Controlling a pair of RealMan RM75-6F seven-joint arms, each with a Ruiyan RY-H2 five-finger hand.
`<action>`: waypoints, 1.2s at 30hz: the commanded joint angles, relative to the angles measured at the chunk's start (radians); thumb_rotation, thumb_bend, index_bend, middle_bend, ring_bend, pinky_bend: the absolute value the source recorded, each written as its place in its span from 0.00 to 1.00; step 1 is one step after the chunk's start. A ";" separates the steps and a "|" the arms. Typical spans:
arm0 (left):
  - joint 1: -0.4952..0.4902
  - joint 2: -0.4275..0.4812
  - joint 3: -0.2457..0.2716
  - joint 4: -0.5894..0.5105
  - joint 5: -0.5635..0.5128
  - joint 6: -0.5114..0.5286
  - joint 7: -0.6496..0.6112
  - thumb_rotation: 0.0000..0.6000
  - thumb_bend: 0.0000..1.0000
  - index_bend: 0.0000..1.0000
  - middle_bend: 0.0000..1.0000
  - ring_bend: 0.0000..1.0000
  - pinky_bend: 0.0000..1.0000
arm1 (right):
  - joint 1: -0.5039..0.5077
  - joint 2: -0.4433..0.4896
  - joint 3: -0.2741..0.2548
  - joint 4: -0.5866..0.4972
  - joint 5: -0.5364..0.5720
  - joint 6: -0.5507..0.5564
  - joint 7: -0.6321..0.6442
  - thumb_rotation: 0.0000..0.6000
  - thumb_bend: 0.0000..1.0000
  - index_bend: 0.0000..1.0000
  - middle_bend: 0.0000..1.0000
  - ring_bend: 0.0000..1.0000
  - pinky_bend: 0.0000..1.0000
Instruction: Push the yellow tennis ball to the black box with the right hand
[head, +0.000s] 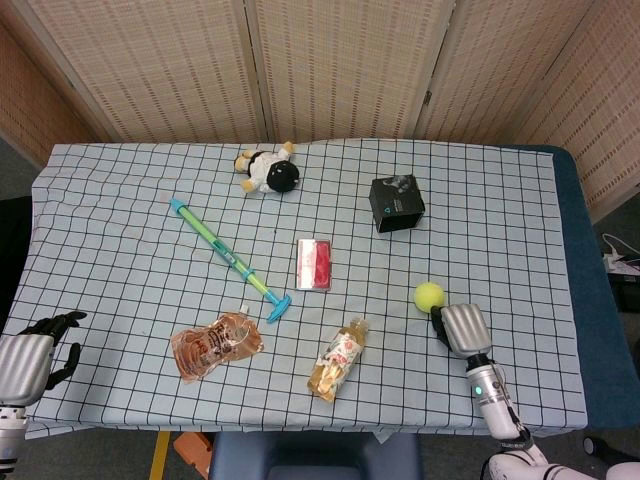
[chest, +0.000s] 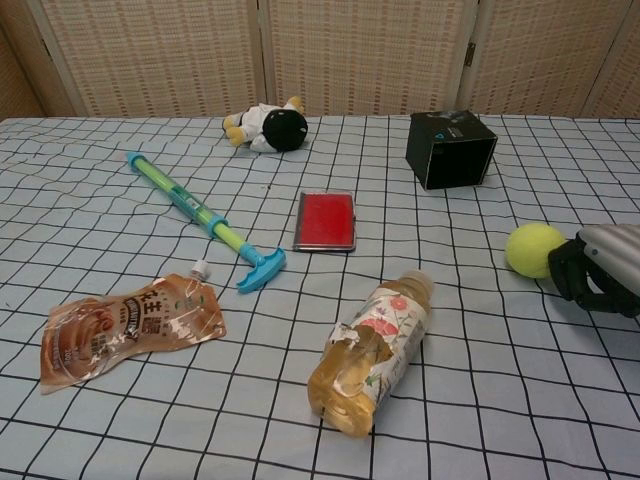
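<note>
Right robot hand (chest: 592, 272), fingers curled with nothing in them, is touching the yellow tennis ball (chest: 534, 250) near the worktop's (head: 520, 220) right edge. Black box (head: 397, 203) is sitting farther back. Left robot hand (head: 35, 350), fingers apart, is appearing in head view only.

lab/test rig; checked cloth (head: 120, 200) on table; wicker screen (head: 340, 60) behind; assorted props
</note>
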 joint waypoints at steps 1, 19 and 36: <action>-0.001 0.001 0.002 -0.001 0.003 -0.001 0.001 1.00 0.52 0.29 0.35 0.35 0.55 | 0.021 -0.035 0.011 0.065 -0.001 -0.009 0.035 1.00 1.00 1.00 0.92 0.77 1.00; -0.002 0.004 0.009 -0.005 0.017 -0.001 0.000 1.00 0.52 0.30 0.36 0.35 0.55 | 0.121 -0.115 0.061 0.285 0.023 -0.086 0.116 1.00 1.00 1.00 0.92 0.77 1.00; -0.003 0.005 0.014 -0.007 0.024 -0.004 0.003 1.00 0.52 0.30 0.36 0.35 0.55 | 0.241 -0.169 0.079 0.487 0.043 -0.228 0.173 1.00 1.00 1.00 0.92 0.77 1.00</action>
